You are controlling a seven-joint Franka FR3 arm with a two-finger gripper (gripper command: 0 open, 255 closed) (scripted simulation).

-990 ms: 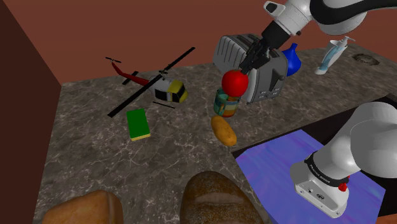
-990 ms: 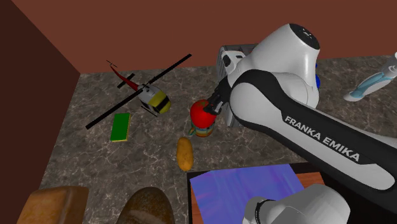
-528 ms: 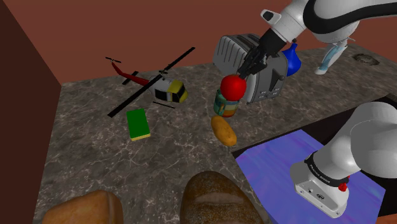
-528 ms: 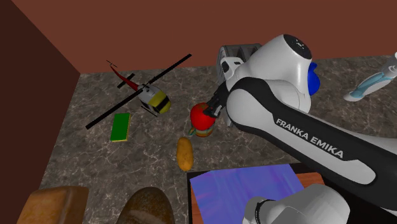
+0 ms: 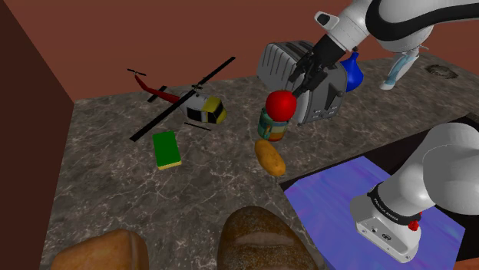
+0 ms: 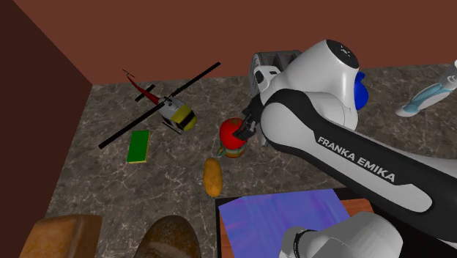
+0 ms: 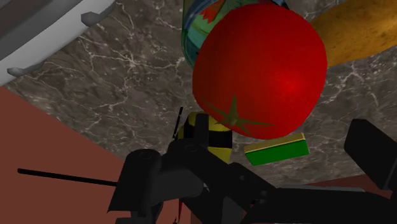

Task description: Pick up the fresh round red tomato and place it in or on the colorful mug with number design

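The round red tomato point(image 5: 282, 102) sits on top of the colorful mug point(image 5: 272, 129) near the middle of the stone counter. In the second exterior view the tomato point(image 6: 232, 133) covers the mug's point(image 6: 234, 153) mouth. My black gripper point(image 5: 297, 81) hangs just behind and above the tomato, open, its fingers spread to either side. In the wrist view the tomato point(image 7: 261, 70) lies just beyond my gripper point(image 7: 254, 167), whose fingers stand wide apart and do not touch it. A strip of the mug point(image 7: 194, 25) shows behind the tomato.
A grey toaster point(image 5: 276, 61) stands right behind the gripper. A potato point(image 5: 269, 156) lies in front of the mug. A toy helicopter point(image 5: 196, 107) and a green sponge point(image 5: 166, 149) are toward the shoulder view's left. Bread loaves point(image 5: 257, 239) sit near the front edge.
The fingers have opened and let go of the tomato, which stays on the mug. Over the second, the arm lowered the tomato slightly.
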